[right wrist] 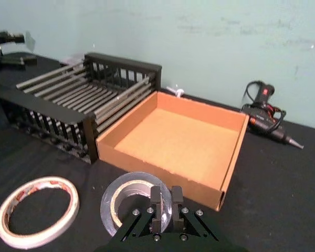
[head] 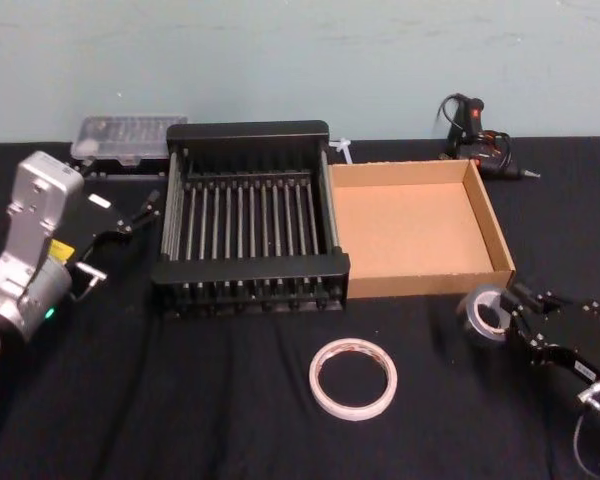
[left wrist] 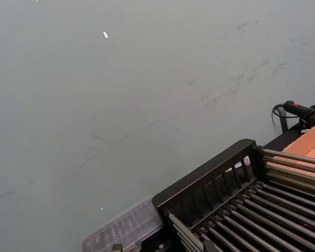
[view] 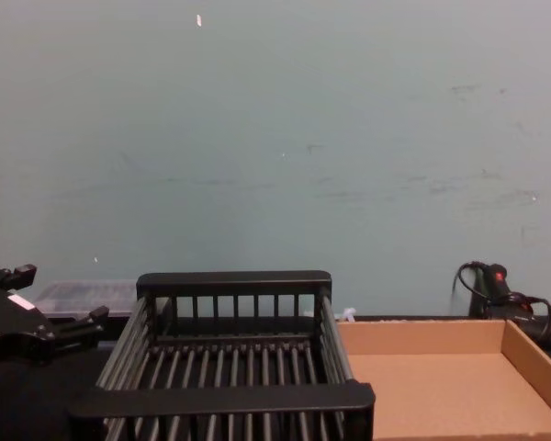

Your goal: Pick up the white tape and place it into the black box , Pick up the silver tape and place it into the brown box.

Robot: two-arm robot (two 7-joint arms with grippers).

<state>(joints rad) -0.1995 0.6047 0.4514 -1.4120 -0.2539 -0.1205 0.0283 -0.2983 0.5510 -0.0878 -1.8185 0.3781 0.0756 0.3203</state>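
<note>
The silver tape [head: 483,312] [right wrist: 127,200] is pinched by its wall in my right gripper [head: 508,312] [right wrist: 166,197], which is shut on it just in front of the brown box's [head: 500,235] [right wrist: 232,157] near right corner. The roll stands tilted in the grip. The white tape [head: 353,378] [right wrist: 37,210] lies flat on the black table in front of the boxes. The black box [head: 245,272] [view: 230,397] sits left of the brown box, touching it. My left gripper [head: 140,212] [view: 55,299] hovers open beside the black box's left wall.
A clear plastic case [head: 128,137] [left wrist: 123,231] lies behind the black box's left corner. A black and red power tool [head: 480,140] [right wrist: 265,113] with its cord rests at the back right. The wall runs close behind the table.
</note>
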